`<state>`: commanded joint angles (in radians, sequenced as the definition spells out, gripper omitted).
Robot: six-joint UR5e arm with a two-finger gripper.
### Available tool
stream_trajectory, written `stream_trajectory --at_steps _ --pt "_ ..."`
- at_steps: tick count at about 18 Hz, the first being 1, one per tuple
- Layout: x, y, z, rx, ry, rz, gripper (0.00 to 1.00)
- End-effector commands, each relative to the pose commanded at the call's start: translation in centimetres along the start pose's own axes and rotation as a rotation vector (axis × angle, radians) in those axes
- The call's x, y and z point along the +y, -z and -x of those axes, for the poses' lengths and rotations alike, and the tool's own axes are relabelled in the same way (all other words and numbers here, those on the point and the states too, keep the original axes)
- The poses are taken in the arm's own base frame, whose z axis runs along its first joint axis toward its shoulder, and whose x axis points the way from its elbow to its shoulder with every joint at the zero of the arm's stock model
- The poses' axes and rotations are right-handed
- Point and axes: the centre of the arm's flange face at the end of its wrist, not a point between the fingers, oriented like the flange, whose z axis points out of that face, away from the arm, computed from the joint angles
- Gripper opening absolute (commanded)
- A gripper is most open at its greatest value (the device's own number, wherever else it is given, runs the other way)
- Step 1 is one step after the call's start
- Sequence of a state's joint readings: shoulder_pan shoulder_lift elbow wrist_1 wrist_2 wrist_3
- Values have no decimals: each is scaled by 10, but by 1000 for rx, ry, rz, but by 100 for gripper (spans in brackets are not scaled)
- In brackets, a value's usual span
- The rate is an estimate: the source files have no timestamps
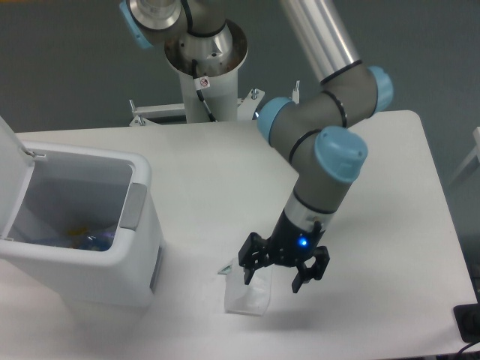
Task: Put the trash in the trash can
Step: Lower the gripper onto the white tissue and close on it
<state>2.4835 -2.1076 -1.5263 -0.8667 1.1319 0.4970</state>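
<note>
A small whitish translucent pouch (244, 298), the trash, lies flat on the white table near its front edge. My gripper (273, 281) is open and well above the pouch's right part, one finger above the pouch and the other to its right. The trash can (112, 277), a white boxy bin with its lid swung up at the left, stands at the table's left. Inside the can I make out bluish and yellowish items (86, 236), too dim to name. No bottle is recognisable anywhere in view.
The arm's base column (204, 71) rises behind the table's far edge, with a metal bracket (157, 112) beside it. A dark object (469, 322) pokes in at the lower right corner. A grey side panel (133, 206) faces the pouch.
</note>
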Motion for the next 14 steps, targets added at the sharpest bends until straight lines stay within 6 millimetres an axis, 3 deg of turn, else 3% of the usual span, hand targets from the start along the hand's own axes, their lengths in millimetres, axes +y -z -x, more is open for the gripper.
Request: stream_trajectory --at_steps 4,8,11,14 --pt "4 -29 -18 -86 -43 98 99" --pt "7 -42 -29 -106 -59 134 90" --pt "11 -55 -39 -95 -67 158 76" --pt "19 -65 -45 -148 -86 208 55"
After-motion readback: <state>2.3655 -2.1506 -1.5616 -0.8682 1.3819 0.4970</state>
